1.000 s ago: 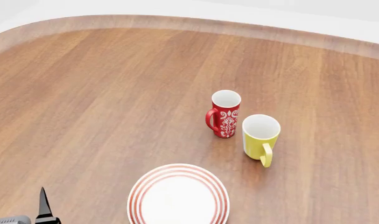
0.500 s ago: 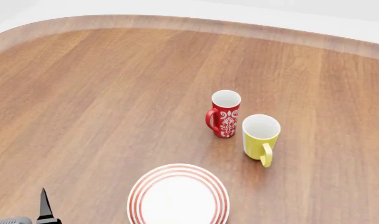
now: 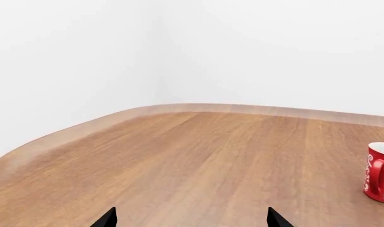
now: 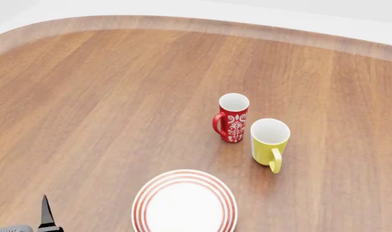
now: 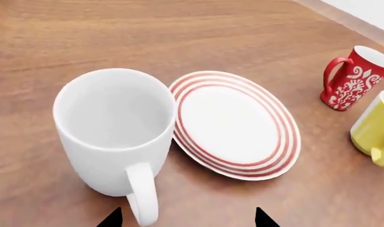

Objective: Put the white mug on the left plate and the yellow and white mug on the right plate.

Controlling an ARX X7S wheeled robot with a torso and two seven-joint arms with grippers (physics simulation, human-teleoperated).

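Nothing has moved since the earlier frame; both tools stand open and empty. From left: the large plain white ceramic mug (image 5: 114,137) is near the red-ringed round white plate (image 5: 235,124) on the wooden surface (image 4: 105,96), and the small yellow mug with white inside (image 4: 269,142) stands well apart. Both mugs look rigid, glazed-slippery and chippable, so grip across the wall.

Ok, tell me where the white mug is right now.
Only the right wrist view shows the white mug: upright on the wooden table, right beside a red-ringed plate, handle toward the camera. The head view misses it.
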